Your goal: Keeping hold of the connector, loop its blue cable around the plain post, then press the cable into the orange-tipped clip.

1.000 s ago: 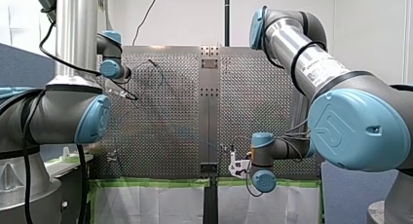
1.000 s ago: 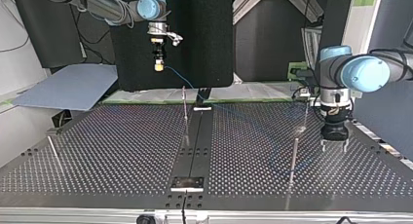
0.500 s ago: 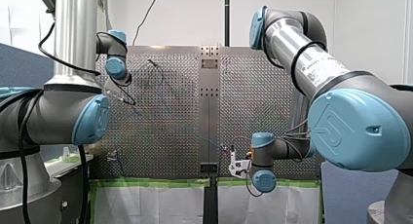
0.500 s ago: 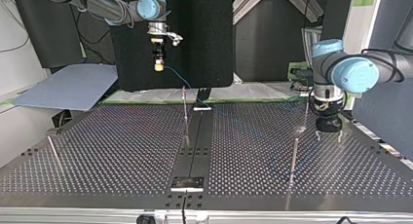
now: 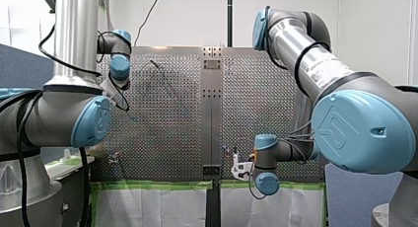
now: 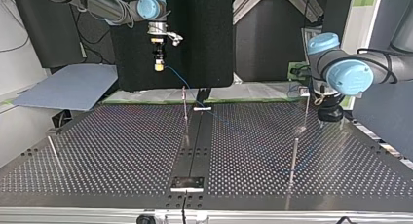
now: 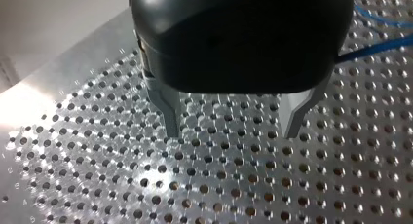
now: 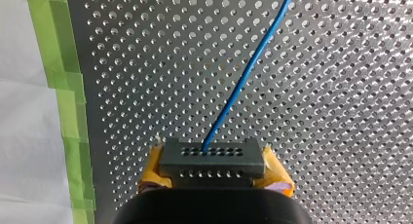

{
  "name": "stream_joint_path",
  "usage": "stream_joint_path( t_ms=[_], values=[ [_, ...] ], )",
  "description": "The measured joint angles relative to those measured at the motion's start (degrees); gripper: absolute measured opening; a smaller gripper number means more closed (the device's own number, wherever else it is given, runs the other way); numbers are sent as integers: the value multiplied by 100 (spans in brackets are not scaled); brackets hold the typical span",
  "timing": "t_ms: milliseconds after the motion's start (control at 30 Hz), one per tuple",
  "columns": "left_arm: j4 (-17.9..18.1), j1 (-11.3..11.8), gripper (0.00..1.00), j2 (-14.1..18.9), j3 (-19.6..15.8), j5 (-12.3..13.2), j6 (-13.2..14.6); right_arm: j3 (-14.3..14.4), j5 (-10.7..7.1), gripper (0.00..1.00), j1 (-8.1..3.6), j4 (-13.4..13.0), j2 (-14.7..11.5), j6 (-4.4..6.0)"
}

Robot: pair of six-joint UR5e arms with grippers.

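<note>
In the right wrist view my right gripper (image 8: pixel 213 166) has its yellow pads shut on a black connector (image 8: pixel 212 153). The blue cable (image 8: pixel 243 83) runs from it over the perforated plate. In the top view this gripper (image 6: pixel 158 64) hangs high at the back left, and the cable (image 6: pixel 182 84) drops towards a slim post (image 6: pixel 185 107) by the centre strip. My left gripper (image 7: pixel 234 134) is open, its metal fingers bare above the plate, with a stretch of cable (image 7: pixel 384 39) beside it. In the top view it (image 6: pixel 331 116) sits at the right, behind a plain post (image 6: pixel 294 158).
Another thin post (image 6: pixel 306 112) stands close to my left gripper, and one more (image 6: pixel 53 153) near the top view's left edge. Green tape (image 8: pixel 63 97) borders the plate beside white sheeting. A dark centre strip (image 6: pixel 195 146) divides the table.
My left arm has drawn back from the plain post towards the far right edge in the top view, its wrist turning. My right arm and the connector have stayed still.
</note>
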Motion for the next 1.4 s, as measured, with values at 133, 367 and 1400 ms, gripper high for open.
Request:
stream_joint_path(
  t_ms=[133, 367, 1400],
  values=[
    [-234, -68, 100, -132, 87, -232, 233, 1, -1, 0, 0, 0, 0, 0],
    [-649, -180, 100, -525, 363, -646, 646, -1, -1, 0, -1, 0, 0, 0],
    [-2304, -427, 100, -1262, 1070, 125, 2290, -1, -10, 0, -3, 0, 1, 0]
  ],
)
